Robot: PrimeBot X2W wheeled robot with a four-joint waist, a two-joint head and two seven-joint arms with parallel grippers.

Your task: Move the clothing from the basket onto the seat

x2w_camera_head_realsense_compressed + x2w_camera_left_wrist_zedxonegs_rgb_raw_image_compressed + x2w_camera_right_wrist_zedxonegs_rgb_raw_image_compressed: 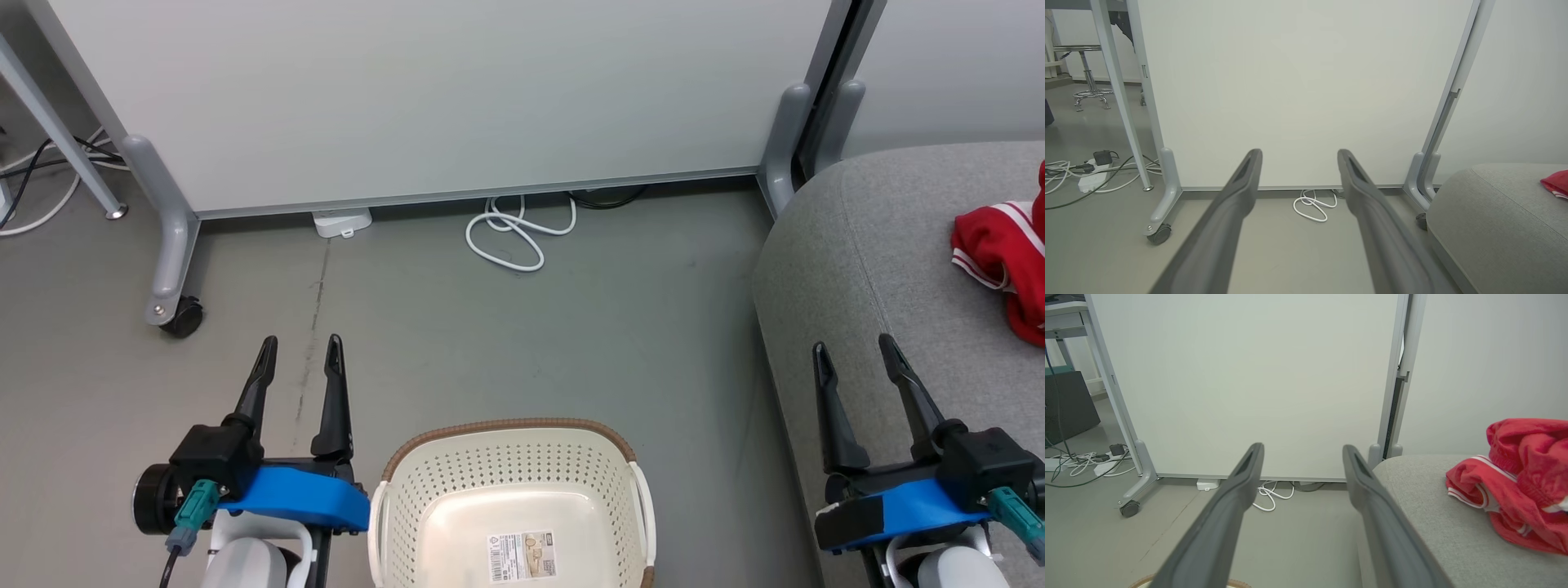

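The red clothing (1006,260) with white stripes lies bunched on the light-grey seat (865,245) at the right; the right wrist view shows the clothing (1519,486) on the seat (1437,522), and the left wrist view catches a red corner (1556,182) on the seat (1490,220). The cream basket (510,502) with a brown rim stands on the floor at bottom centre, holding nothing but a label on its bottom. My left gripper (300,347) is open left of the basket. My right gripper (853,349) is open over the seat's front edge, short of the clothing.
A white partition panel (441,98) on grey castor feet (173,306) stands behind. A coiled white cable (518,233) lies on the floor at its base. More cables and a power strip (1092,179) lie at the far left, beside a table leg (65,139).
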